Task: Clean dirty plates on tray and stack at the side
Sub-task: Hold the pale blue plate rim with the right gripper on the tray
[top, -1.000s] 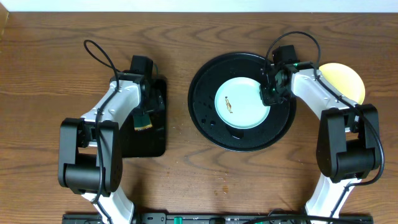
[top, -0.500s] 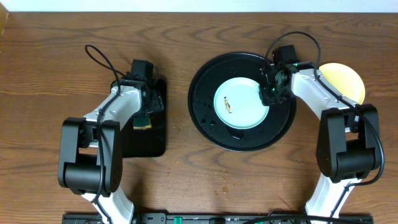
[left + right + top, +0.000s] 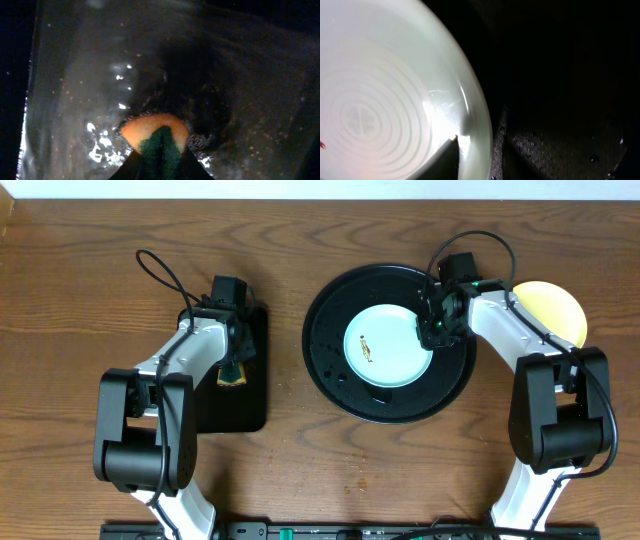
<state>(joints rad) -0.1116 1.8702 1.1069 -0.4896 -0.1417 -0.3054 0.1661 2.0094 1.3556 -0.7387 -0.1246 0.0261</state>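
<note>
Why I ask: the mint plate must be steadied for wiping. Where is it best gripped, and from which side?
Grip the plate by its right rim, from above on the right: it lies flat in the tray, so only that thin raised edge can be pinched.

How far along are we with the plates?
Looks done: a yellow plate lies on the table right of the round tray. In hand: the left pincer pinches the sponge on the rectangular tray; the right pincer sits at the rim of the mint plate, grip unclear. Remaining: that plate shows a brown smear; wipe, then stack it.
</note>
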